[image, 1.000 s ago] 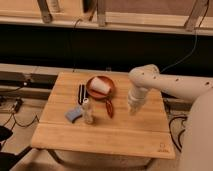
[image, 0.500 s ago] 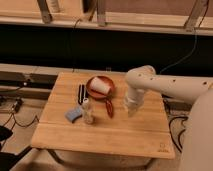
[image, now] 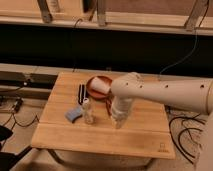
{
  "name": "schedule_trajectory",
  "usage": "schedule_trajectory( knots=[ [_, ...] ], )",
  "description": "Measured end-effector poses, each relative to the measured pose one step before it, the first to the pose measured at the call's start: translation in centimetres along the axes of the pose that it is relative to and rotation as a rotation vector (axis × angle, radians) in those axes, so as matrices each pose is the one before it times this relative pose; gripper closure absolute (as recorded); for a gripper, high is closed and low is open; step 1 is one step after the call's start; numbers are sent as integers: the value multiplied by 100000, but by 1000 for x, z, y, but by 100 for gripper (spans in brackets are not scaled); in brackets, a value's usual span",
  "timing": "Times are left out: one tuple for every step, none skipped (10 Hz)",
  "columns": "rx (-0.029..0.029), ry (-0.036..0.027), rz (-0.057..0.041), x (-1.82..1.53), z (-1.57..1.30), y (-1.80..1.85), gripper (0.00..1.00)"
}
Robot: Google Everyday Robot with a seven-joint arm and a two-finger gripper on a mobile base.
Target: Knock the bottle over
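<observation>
wooden plank table (image: 142, 134) is holding a small group of objects. a small slender clear plastic bottle with a pale cap (image: 88, 111) is standing upright near the table's middle, just beside a blue sponge (image: 74, 114). behind it, a white cup (image: 100, 87) is resting on a reddish-brown plate (image: 91, 81), next to a dark narrow object (image: 81, 93). a thick white robot arm (image: 165, 94) is reaching in from the right of the picture, and its gripper (image: 119, 122) is hanging low over the table, near the bottle but not touching it. the gripper is clenched. the bottle is looking light, stiff and tall for its narrow base, so a sideways push high up near the cap, rather than a grasp, is likely to be tipping it easily.
</observation>
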Motion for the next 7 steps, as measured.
schedule_trajectory(
  knots=[
    [-2415, 427, -4354, 33, 343, 1836, 100],
    [-3014, 531, -6975, -335, 499, 2607, 100],
    [-2061, -41, -6268, -869, 371, 2139, 100],
    [-1819, -82, -5679, -1009, 248, 1804, 100],
    [-1073, -371, -3958, -729, 79, 1141, 100],
    [-349, -2119, -7030, -1469, -255, 1672, 100],
    [346, -2147, -5156, -1299, -154, 936, 100]
  ],
)
